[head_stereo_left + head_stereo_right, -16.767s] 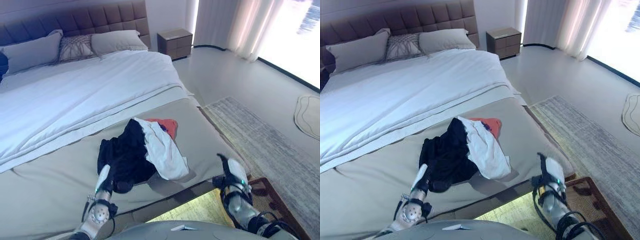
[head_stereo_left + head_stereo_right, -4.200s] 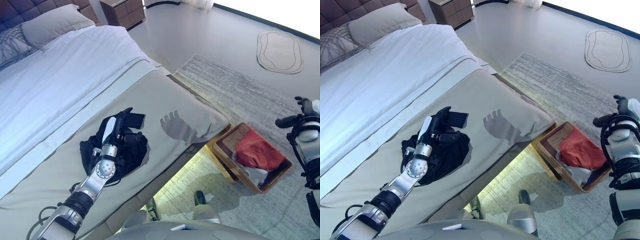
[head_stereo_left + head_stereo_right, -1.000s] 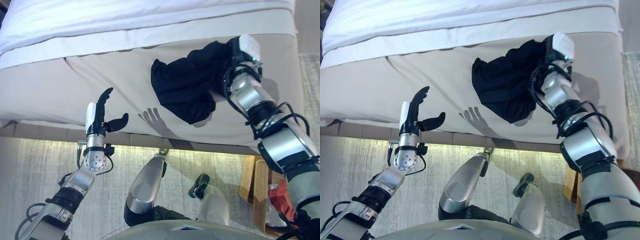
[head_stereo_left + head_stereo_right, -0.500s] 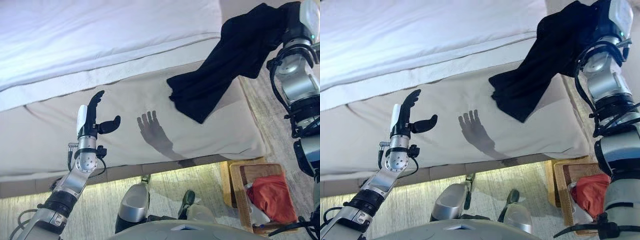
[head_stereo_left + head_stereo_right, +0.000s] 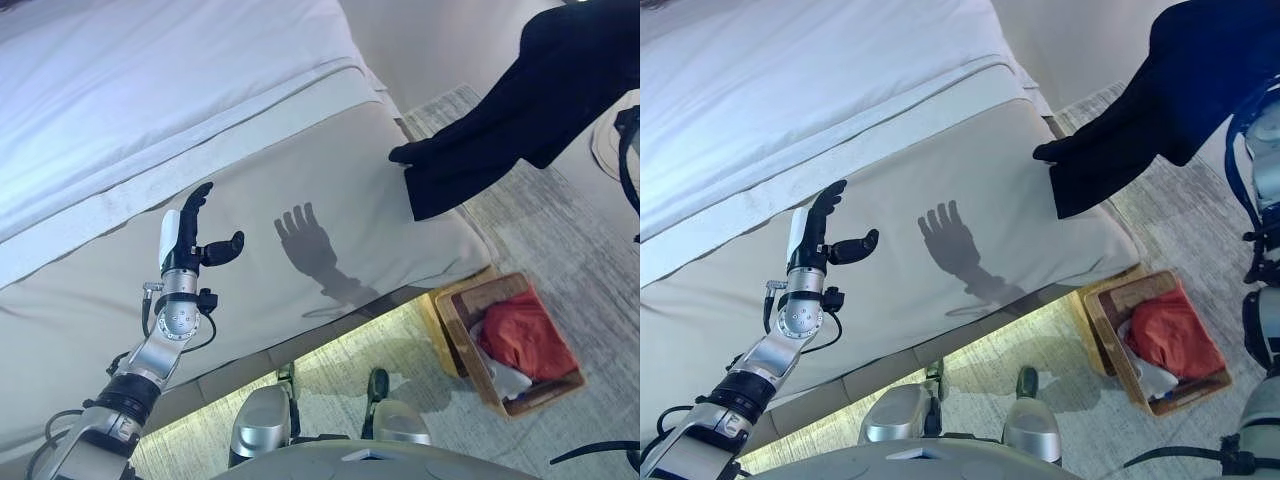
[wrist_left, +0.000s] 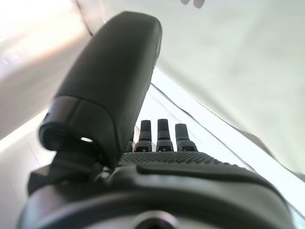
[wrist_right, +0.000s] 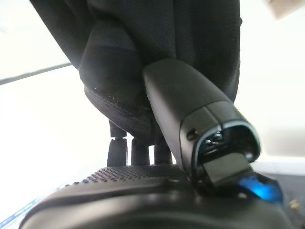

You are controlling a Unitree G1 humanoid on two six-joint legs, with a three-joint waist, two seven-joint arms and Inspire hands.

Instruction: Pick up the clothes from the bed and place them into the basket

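A black garment (image 5: pixel 520 110) hangs in the air at the upper right, past the bed's corner and above the rug. In the right wrist view my right hand (image 7: pixel 143 191) has its thumb and fingers closed on the black cloth (image 7: pixel 157 38). My left hand (image 5: pixel 190 235) is raised over the beige bed cover (image 5: pixel 300 190), fingers straight and empty; it also shows in the left wrist view (image 6: pixel 162 162). A wooden basket (image 5: pixel 455 305) stands on the floor at the bed's foot, lower right, with a red garment (image 5: pixel 525 335) and a white one (image 5: pixel 505 382) inside.
White sheets (image 5: pixel 150 90) cover the far part of the bed. A grey rug (image 5: pixel 590 240) lies under and beyond the basket. A lit strip runs along the bed's base (image 5: pixel 400 320).
My right arm has swung the black garment further right, off the bed and out over the rug. The camera has turned right, so the basket shows more fully. My left hand has risen.
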